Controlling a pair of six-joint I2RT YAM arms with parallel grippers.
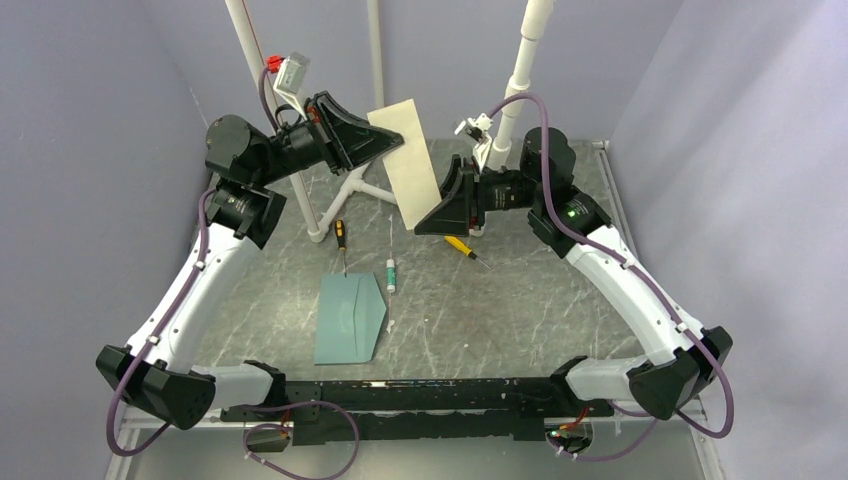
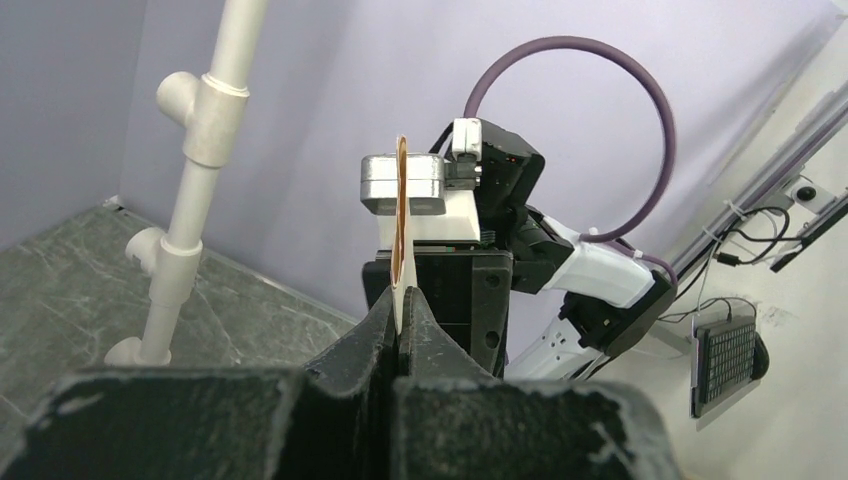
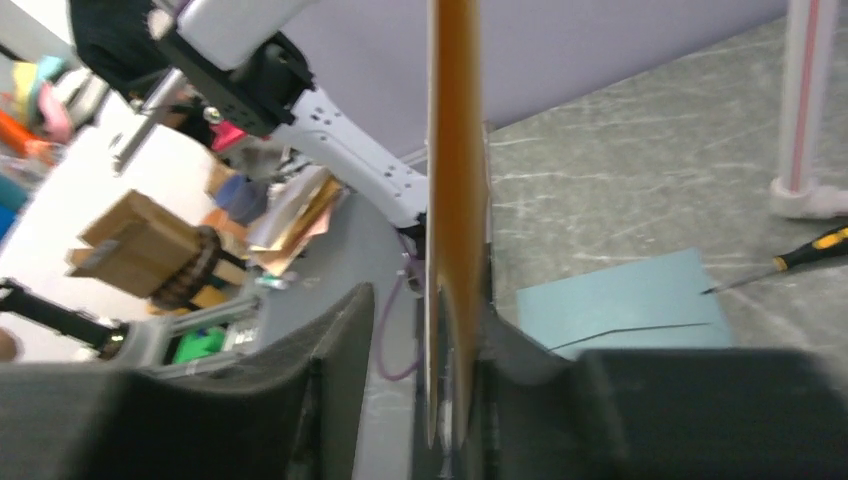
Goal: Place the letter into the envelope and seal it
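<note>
Gripping one end of the letter (image 1: 410,170) tight with the left pincer (image 1: 388,140), up in the air over the table (image 1: 520,300). Partly open around the other end with the right pincer (image 1: 428,222), one finger off the paper. Lying flat on the table, well apart: the envelope (image 1: 350,318).

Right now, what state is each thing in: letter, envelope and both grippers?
letter: lifted off the table, standing on edge between the two grippers, not in the envelope.
envelope: lying flat on the table, untouched, no letter in it.
left gripper: shut on the letter.
right gripper: open, fingers either side of the letter, with a gap on one side.
</note>
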